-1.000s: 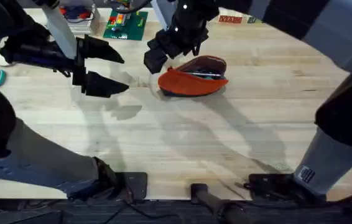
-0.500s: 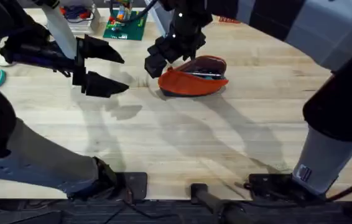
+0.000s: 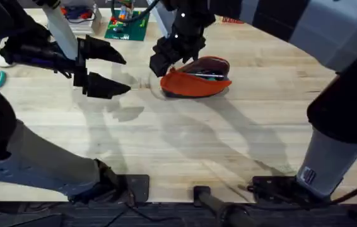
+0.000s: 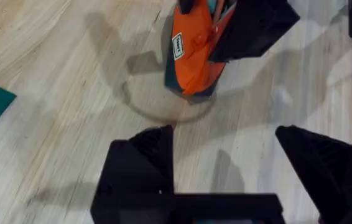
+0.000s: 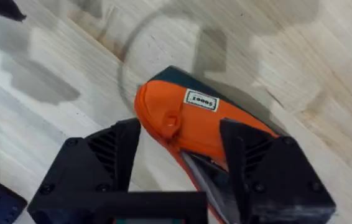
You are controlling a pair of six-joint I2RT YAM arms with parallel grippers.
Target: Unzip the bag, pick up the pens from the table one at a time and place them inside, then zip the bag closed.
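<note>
Overhead camera sat high above the arm bases, faced down and forward across the table [image 3: 185, 145]; whole work area in frame, far edge included. Left wrist camera looked from low over the boards, at a slant, toward the bag [image 4: 194, 53] some way ahead, and caught the other arm's dark gripper beside it. Right wrist camera faced almost straight down, very close over the same bag [image 5: 188, 121]. All three views shared the bag's left end and the boards around it.
</note>
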